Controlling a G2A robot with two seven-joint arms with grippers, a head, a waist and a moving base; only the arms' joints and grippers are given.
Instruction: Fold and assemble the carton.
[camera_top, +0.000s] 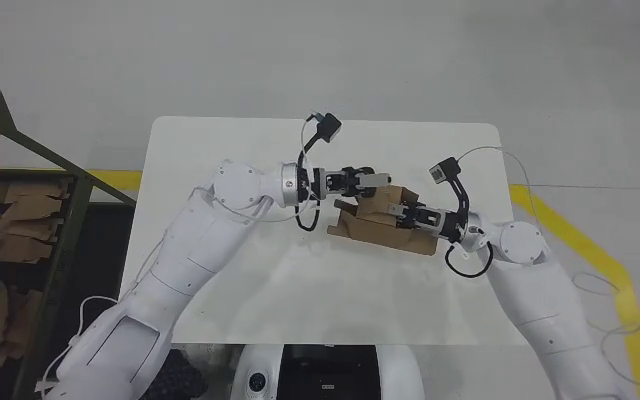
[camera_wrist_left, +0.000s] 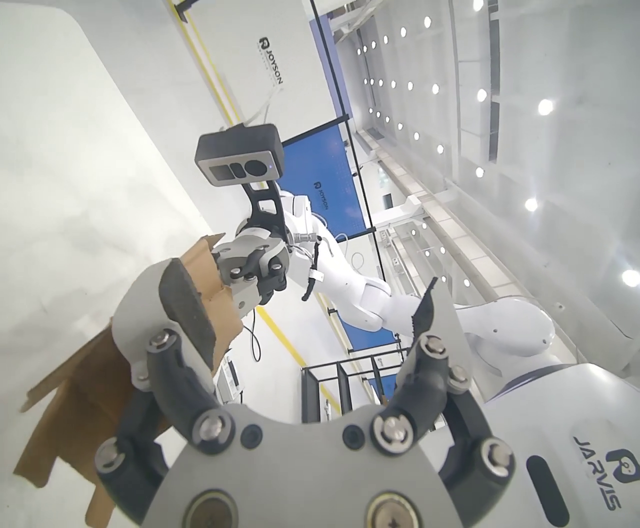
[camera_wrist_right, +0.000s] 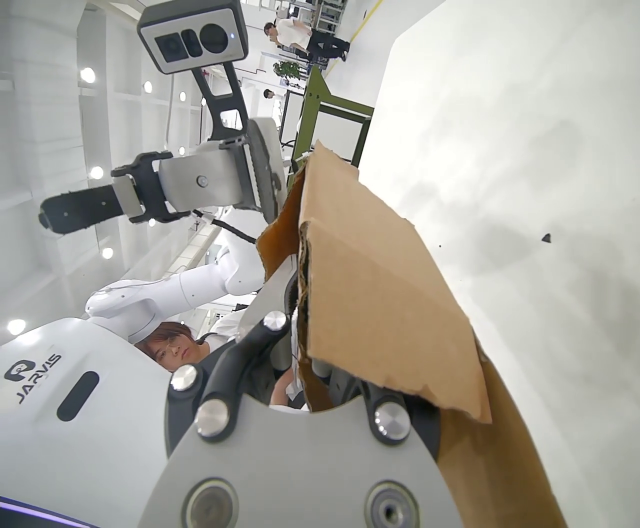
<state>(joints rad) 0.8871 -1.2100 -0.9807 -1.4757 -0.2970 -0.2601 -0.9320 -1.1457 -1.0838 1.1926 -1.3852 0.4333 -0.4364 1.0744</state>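
Top view, entries left to right.

Bench (camera_top: 200, 160): white; the work is carried near its middle.

Left hand (camera_top: 364, 180): held over the far side of the carton, fingers spread wide, nothing gripped. In the left wrist view one pad (camera_wrist_left: 187, 305) is seen just beside or against an upstanding flap (camera_wrist_left: 220, 300); contact cannot be confirmed. The other finger stands free in the air. The placing is judged to be for pushing that flap over, not for holding.

Carton (camera_top: 385, 222): brown corrugated board, part-erected, held up above the bench by the right hand, between the two hands, flaps not yet closed.

Right hand (camera_top: 413, 214): closed on a wall of the carton at its right end. In the right wrist view the wall is seen passing between the fingers. This grip is judged to serve as an anchor, so that the carton cannot slide when the flap is pressed.
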